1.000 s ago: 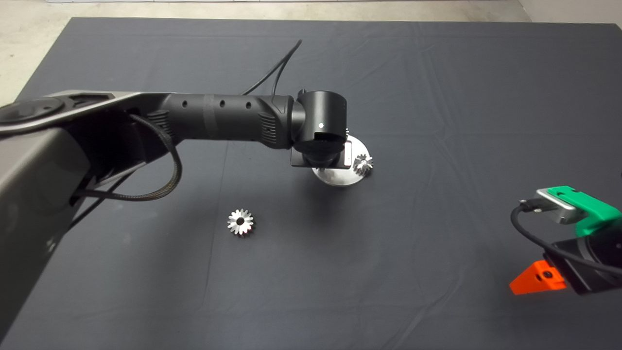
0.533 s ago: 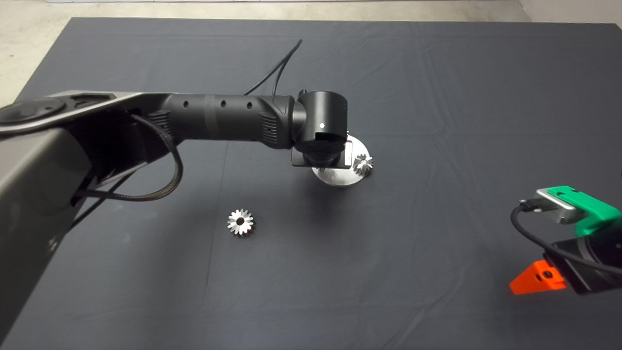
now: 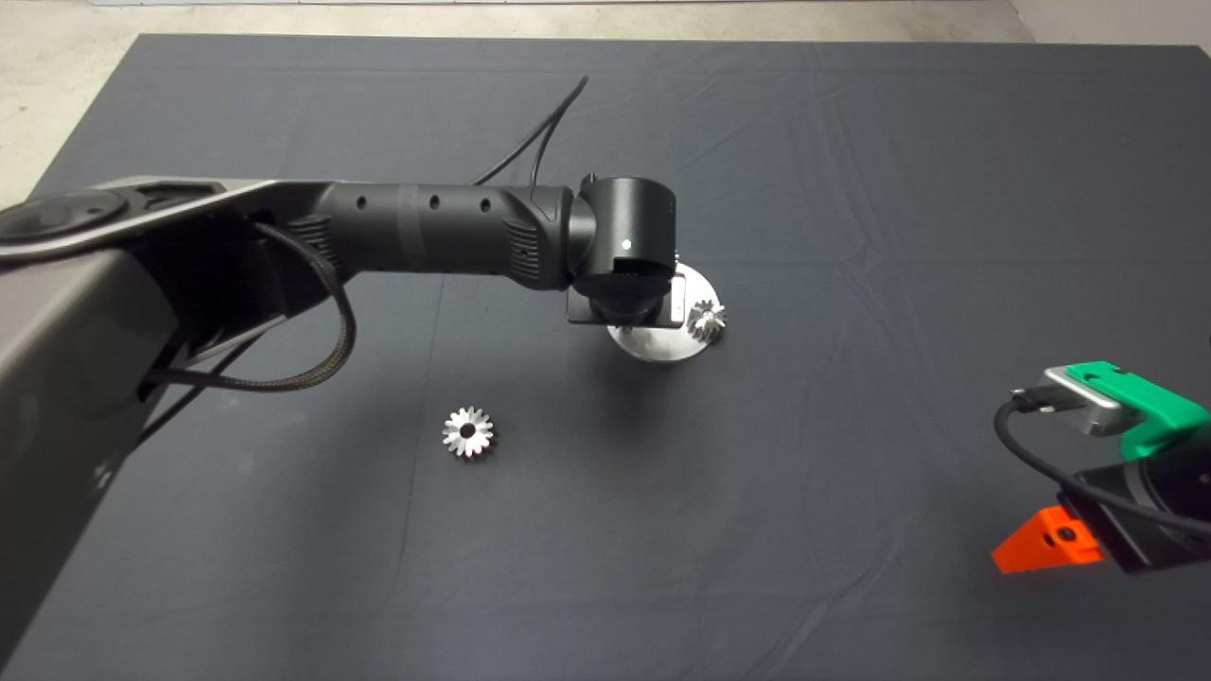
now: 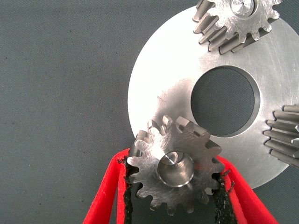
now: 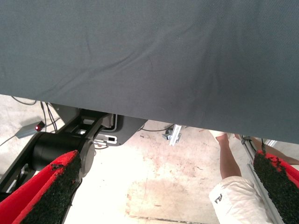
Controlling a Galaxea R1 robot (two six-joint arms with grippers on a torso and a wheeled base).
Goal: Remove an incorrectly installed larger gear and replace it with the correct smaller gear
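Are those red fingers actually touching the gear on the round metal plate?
Touching. The left wrist view shows both black pads of the left gripper pressed against the gear's teeth, with no gap on either side, above the plate.

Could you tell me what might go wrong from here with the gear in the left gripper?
1. The left gripper holds the smaller gear by its tooth tips over the pin. If the gear is not fully seated, it may tip or jam on release.
2. The frayed pads may snag the teeth and lift the gear as they open.
3. The pin sits near the plate rim, so a dropped gear could fall onto the mat.
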